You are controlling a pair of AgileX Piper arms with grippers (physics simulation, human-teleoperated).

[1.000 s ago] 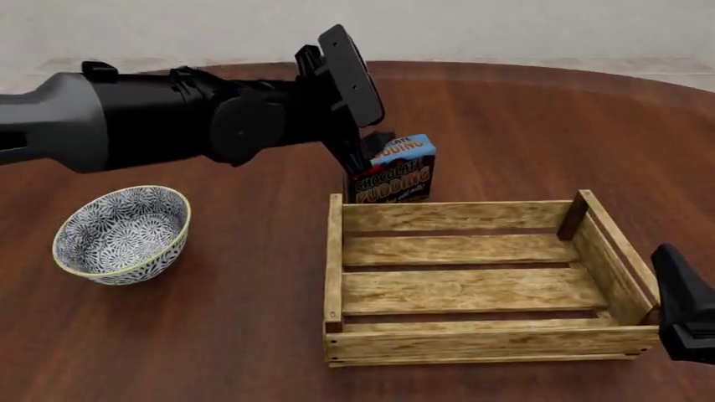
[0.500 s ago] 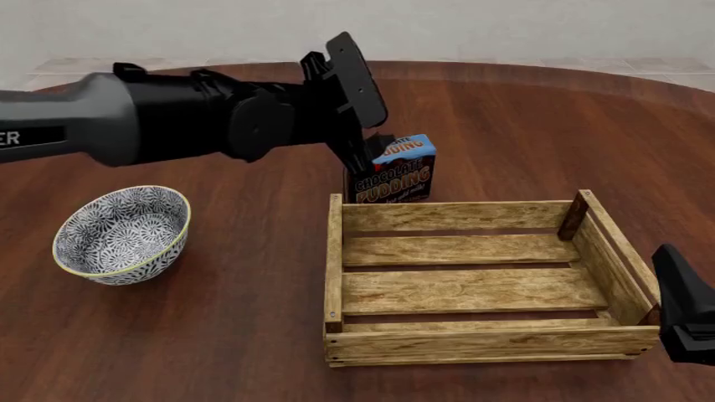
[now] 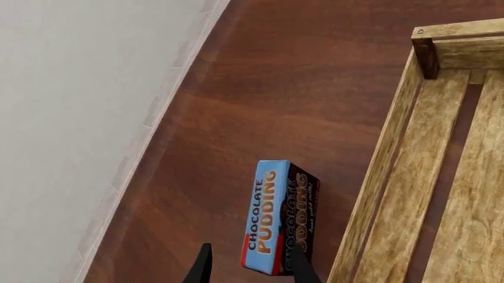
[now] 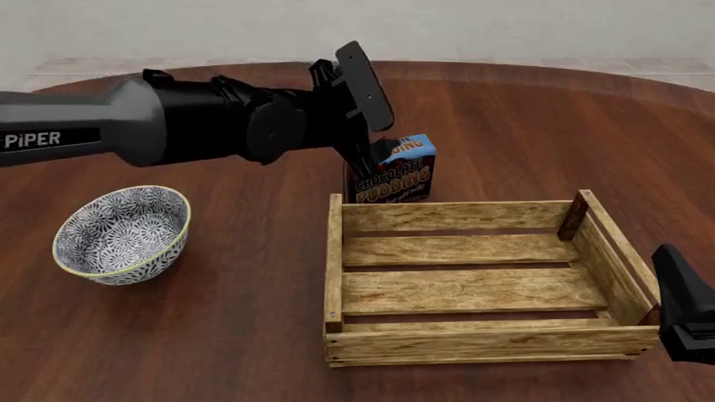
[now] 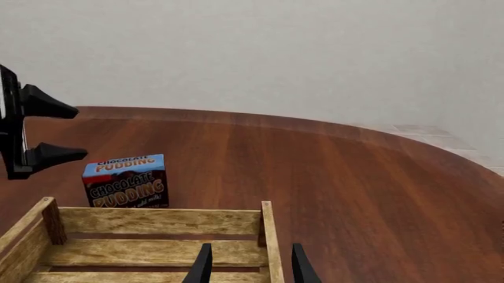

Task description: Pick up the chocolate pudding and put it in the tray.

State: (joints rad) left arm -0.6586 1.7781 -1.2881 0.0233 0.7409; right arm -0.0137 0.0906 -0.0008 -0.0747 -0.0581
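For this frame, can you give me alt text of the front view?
The left tool hangs open over the upright pudding, which stands on the table just behind the empty tray. A patterned bowl sits at the left; the right arm waits by the tray's right end.

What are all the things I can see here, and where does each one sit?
Chocolate pudding: one small carton, blue top and dark brown front, upright on the table just beyond the tray's far left corner.
Tray: one, light wooden slats, nothing inside, on the table right of centre.
Bowl: one, round, blue-and-white pattern, on the table's left side.
Table: one, dark reddish wood.
Wall: pale grey, behind the table.
Left claw: black, fingers apart, reaching in from the left, close to the pudding but not gripping it.
Right claw: black, fingers apart, low at the tray's near right corner.
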